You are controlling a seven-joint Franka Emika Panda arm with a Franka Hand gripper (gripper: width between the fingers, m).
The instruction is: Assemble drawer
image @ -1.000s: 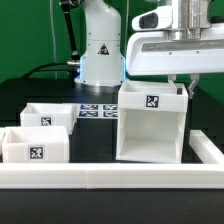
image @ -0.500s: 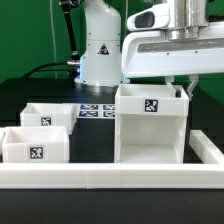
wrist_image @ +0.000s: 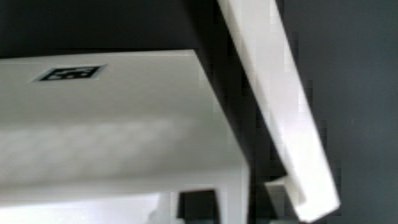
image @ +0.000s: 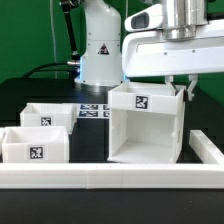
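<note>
Jaws are pinching narrowly on the right-hand wall of the drawer housing (image: 145, 125) at its top rear corner. One finger is sitting inside the box and the other outside it, toward the exterior view's right. In the wrist view the dark fingertips (wrist_image: 201, 208) are straddling that thin white wall, and a separate white rail is showing as a long slanted strip. The housing's front face (wrist_image: 107, 130), with its square tag (wrist_image: 71, 73), is lying beside the strip.

The housing is standing on the black desk (image: 30, 92), right of centre in the exterior view. Its open face is turning toward the left, and the box is leaning slightly rather than sitting square. A black-and-white tag (image: 141, 101) is showing on its top front band.

Two small shallow trays are resting apart from the housing, on the exterior view's left. The rear tray (image: 48, 115) is sitting just behind the front tray (image: 35, 145), and each is showing a tag. The marker board (image: 92, 110) is lying flat between the rear tray and the housing. A long low white rail (image: 110, 178) is running across the foreground. The arm's white base (image: 100, 45) is rising behind the parts.
</note>
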